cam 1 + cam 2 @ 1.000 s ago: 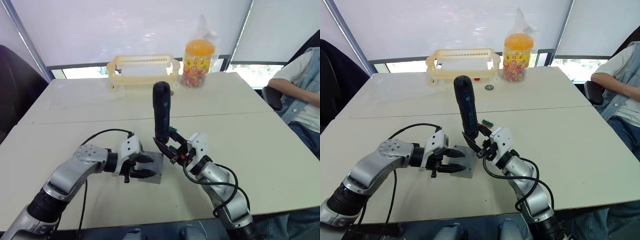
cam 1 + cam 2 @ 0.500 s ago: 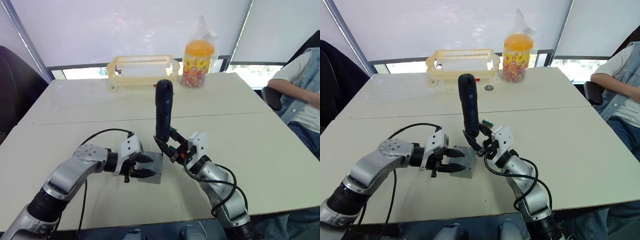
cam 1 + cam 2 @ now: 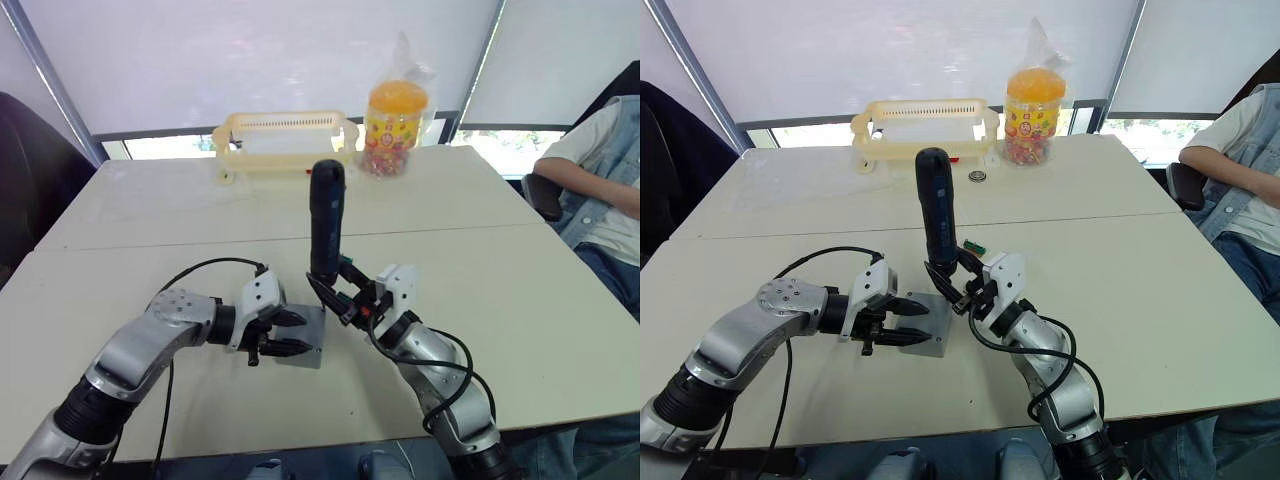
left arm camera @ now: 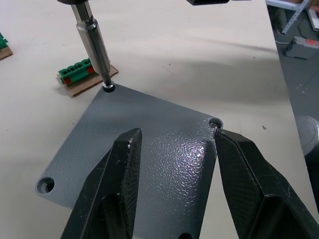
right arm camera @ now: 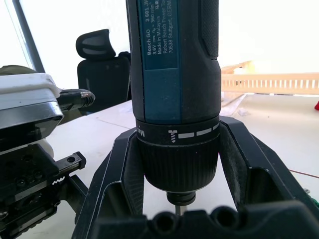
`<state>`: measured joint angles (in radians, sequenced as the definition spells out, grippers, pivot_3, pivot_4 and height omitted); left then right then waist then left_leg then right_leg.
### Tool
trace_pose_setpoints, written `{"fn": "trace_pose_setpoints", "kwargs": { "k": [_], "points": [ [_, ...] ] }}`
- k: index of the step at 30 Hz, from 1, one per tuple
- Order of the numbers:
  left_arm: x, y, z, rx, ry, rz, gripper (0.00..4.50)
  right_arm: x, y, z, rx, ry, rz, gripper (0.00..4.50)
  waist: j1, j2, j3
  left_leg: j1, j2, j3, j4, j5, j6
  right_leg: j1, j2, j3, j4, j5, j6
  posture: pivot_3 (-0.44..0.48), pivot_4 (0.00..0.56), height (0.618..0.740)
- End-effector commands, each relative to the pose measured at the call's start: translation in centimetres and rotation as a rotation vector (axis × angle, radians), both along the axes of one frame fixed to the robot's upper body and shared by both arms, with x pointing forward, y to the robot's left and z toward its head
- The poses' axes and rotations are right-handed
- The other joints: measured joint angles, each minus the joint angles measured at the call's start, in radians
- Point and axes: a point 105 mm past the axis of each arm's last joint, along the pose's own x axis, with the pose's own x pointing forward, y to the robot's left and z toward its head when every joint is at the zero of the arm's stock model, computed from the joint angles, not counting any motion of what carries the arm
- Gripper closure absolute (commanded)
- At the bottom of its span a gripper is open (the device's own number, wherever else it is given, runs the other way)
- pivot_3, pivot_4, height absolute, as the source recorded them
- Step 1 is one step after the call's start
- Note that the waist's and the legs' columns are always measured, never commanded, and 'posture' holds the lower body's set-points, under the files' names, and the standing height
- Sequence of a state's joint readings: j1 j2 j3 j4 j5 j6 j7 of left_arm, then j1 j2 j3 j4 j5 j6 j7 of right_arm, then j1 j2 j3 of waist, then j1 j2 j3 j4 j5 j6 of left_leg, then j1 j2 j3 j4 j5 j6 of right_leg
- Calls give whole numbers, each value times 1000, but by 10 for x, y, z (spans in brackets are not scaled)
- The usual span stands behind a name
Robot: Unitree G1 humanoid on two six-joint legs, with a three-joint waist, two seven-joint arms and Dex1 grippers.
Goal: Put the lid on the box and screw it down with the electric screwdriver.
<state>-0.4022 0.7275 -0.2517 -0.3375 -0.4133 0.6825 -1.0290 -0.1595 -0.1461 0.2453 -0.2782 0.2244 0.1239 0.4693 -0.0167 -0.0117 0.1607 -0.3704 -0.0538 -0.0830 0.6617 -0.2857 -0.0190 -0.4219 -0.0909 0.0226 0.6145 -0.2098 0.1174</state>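
The grey lid (image 4: 149,149) lies flat on top of the box, whose grey side wall (image 3: 925,350) shows at the near edge. My left gripper (image 3: 308,333) is open, its two black fingers (image 4: 119,179) spread just over the lid. The black and blue electric screwdriver (image 3: 325,220) stands upright, held low on its barrel by my right gripper (image 3: 335,300), which is shut on it. The thin metal bit (image 4: 94,47) rests on a screw in the lid's far corner hole (image 4: 108,87). Of the other corner holes (image 4: 45,185), only the near right one shows a screw.
A green terminal block (image 4: 77,72) lies just beyond the lid's corner. A pale yellow slotted basket (image 3: 285,140) and a jar of sweets (image 3: 397,115) stand at the table's far edge, with a small round thing (image 3: 978,176) near them. A seated person (image 3: 600,170) is at the right.
The screwdriver's top has swung slightly to the right, so it stands more upright. The left gripper and the lid have not moved.
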Motion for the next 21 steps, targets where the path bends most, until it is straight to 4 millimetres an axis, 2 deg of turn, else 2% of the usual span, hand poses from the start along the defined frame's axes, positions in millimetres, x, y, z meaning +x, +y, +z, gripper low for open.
{"fn": "trace_pose_setpoints", "kwargs": {
  "k": [1,12,16,21],
  "points": [
    [-1,2,-3,27,2,9,2197,0,1,-53,-97,204,8,2789,0,0,0,0,0,0,0,0,0,0,0,0,0,0,0,0,150,740],
    [0,4,-4,29,0,14,2197,3,-2,-62,-139,218,-5,2789,0,0,-1,4,1,0,-2,-1,1,4,0,0,-1,-4,3,0,150,740],
    [0,4,-4,30,1,16,2197,5,-6,-63,-141,221,-9,2789,0,-2,-2,18,0,0,-11,-1,1,15,-3,0,-4,-10,1,0,150,740],
    [0,4,-5,30,3,17,2197,5,-6,-62,-142,213,-10,2789,0,-2,-3,19,0,-2,-14,-1,1,15,-3,-1,-4,-12,0,0,150,740]
  ]
}}
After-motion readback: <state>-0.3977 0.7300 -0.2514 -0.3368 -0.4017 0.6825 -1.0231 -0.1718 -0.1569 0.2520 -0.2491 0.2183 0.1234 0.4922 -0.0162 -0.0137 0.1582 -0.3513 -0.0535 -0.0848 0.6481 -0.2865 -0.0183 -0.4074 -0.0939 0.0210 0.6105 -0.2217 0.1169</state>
